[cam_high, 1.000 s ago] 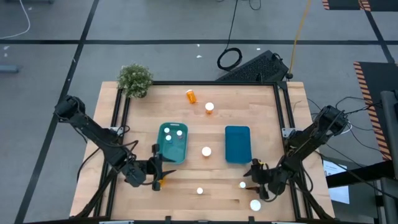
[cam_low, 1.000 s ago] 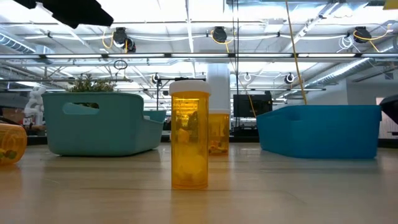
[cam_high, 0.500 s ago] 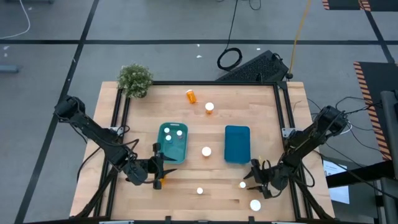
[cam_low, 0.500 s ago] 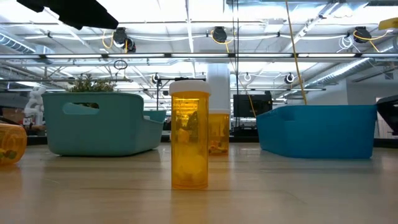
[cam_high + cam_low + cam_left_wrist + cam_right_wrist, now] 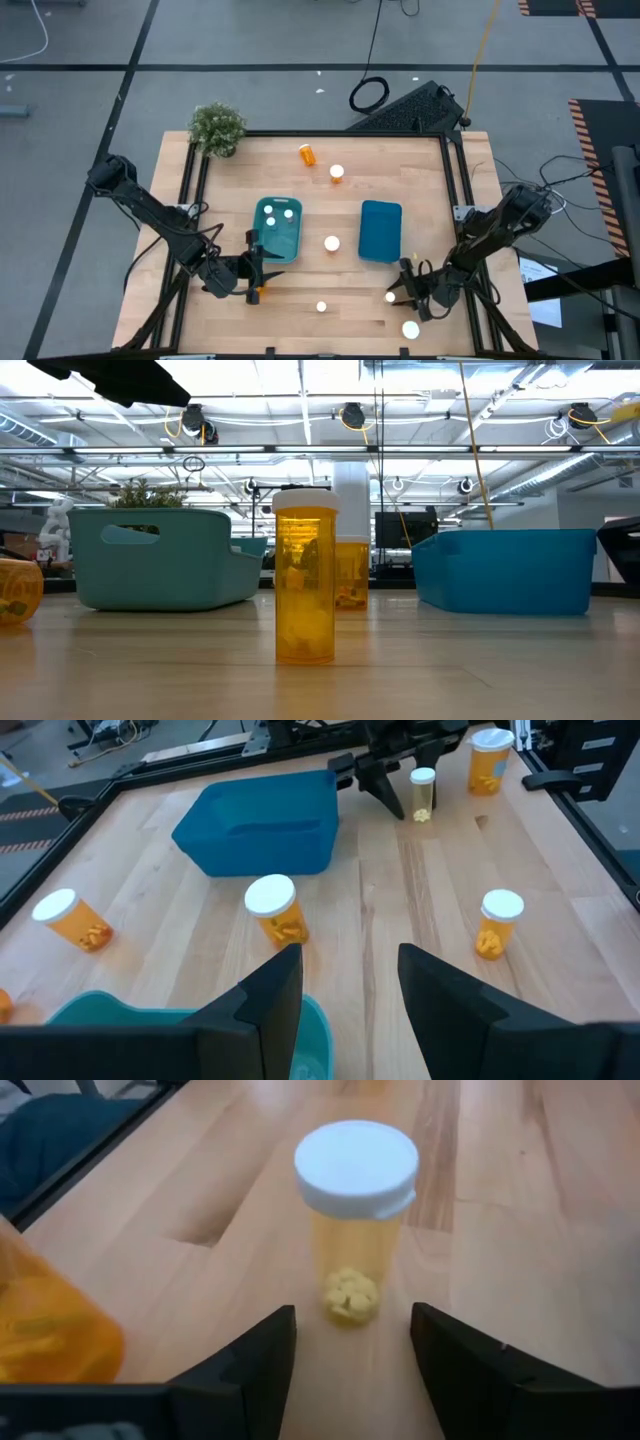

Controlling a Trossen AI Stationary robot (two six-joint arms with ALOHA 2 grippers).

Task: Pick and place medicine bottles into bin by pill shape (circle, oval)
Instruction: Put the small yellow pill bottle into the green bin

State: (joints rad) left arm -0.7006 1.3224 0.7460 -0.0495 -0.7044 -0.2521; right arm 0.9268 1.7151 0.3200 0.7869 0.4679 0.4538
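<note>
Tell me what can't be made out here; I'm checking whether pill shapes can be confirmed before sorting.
- Teal plastic bin: high view shows only white caps inside; pills hidden beneath.
- Dark blue plastic bin: low view, its wall hides any contents.
- Small orange bottle with white cap ahead of the open right gripper: right wrist view, pills too blurred to judge shape.
- Orange bottle lying at the left edge: low view, cut off.

orange bottles [image 5: 353,1230], teal bin [image 5: 277,228], blue bin [image 5: 381,231]
</note>
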